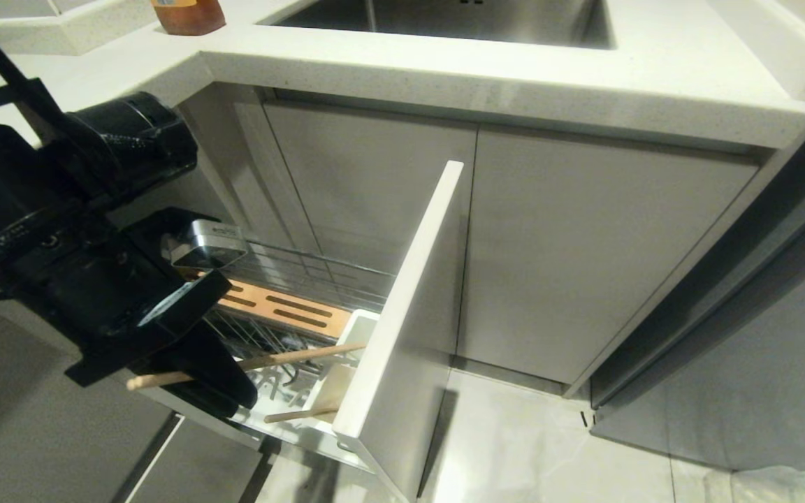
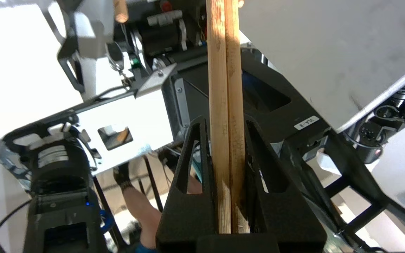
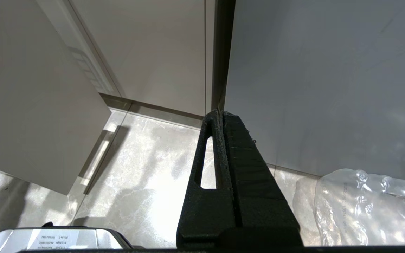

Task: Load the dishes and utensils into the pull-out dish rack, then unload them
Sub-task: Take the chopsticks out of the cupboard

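I note the left gripper [image 2: 227, 168] clamped on the pair of chopsticks [image 2: 225, 105], which run lengthwise between its fingers. From the head camera, the chopsticks [image 1: 249, 363] lie roughly level above the front of the pull-out dish rack [image 1: 402, 314], which stands drawn out below the counter [image 1: 514, 70]. A further wooden stick [image 1: 301, 415] rests in the rack. The right gripper [image 3: 223, 168] hangs over the floor [image 3: 135, 182], fingers pressed together, holding nothing.

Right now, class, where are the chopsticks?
The chopsticks are clamped in the left gripper, low on the head view's left, lying level over the pulled-out dish rack beside its white front panel.
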Robot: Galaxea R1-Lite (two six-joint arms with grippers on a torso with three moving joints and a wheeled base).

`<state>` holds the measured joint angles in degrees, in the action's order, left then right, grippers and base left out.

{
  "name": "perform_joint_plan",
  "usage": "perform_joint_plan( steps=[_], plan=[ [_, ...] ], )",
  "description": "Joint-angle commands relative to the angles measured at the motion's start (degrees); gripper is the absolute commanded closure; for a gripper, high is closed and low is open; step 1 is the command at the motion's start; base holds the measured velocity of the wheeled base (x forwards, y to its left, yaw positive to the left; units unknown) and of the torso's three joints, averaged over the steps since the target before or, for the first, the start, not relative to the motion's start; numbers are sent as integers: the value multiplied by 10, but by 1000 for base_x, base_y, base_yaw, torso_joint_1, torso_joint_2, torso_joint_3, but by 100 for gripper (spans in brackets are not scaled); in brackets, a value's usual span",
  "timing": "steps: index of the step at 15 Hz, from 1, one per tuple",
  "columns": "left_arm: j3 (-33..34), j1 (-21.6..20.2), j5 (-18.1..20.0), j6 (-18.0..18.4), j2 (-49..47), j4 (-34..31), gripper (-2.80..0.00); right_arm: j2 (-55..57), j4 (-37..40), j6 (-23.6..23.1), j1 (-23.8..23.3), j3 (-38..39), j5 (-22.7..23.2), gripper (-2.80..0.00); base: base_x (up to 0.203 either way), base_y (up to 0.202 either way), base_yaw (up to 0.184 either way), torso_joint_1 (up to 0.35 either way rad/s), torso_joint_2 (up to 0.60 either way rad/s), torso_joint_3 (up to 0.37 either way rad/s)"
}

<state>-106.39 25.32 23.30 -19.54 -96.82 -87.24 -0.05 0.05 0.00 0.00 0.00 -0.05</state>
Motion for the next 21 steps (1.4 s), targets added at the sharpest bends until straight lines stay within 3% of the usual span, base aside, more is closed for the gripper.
perform_joint_plan(
  steps=[1, 5, 15, 18, 21],
  plan=[
    [-12, -1, -8, -3, 31, -4, 0, 0, 0, 0, 0, 0, 0, 0, 0, 0, 0, 0, 0, 0],
    [-49, -2, -43, -6, 97, -4, 0, 0, 0, 0, 0, 0, 0, 0, 0, 0, 0, 0, 0, 0],
    [-54, 0, -134, 1, 281, -4, 0, 0, 0, 0, 0, 0, 0, 0, 0, 0, 0, 0, 0, 0],
    [-54, -2, -153, 3, 320, 28, 0, 0, 0, 0, 0, 0, 0, 0, 0, 0, 0, 0, 0, 0],
    [-54, -30, -191, 3, 355, 86, 0, 0, 0, 0, 0, 0, 0, 0, 0, 0, 0, 0, 0, 0]
  ],
)
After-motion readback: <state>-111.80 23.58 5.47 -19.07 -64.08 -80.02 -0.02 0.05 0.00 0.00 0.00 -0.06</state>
